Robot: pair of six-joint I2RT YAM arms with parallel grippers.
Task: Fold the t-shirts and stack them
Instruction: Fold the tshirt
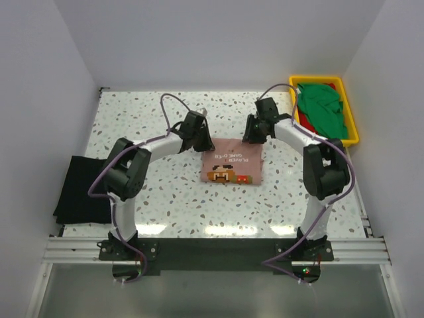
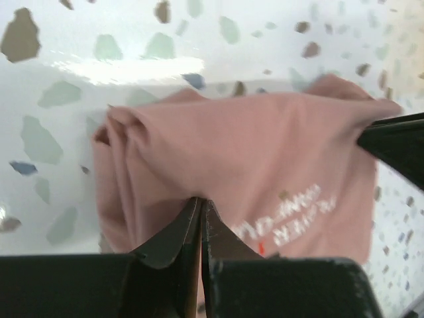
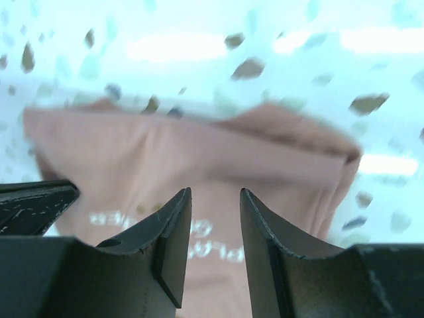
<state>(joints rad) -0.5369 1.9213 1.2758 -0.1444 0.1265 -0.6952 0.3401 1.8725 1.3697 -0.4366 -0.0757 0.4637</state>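
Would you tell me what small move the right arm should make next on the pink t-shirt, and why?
Probably close the right fingers on the far edge of the pink t-shirt: they stand open over it, while the left fingers are shut on it.

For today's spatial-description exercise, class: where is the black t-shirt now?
In the top view, the black t-shirt lies flat at the left edge of the table, beside the left arm, left of the pink t-shirt at the centre.
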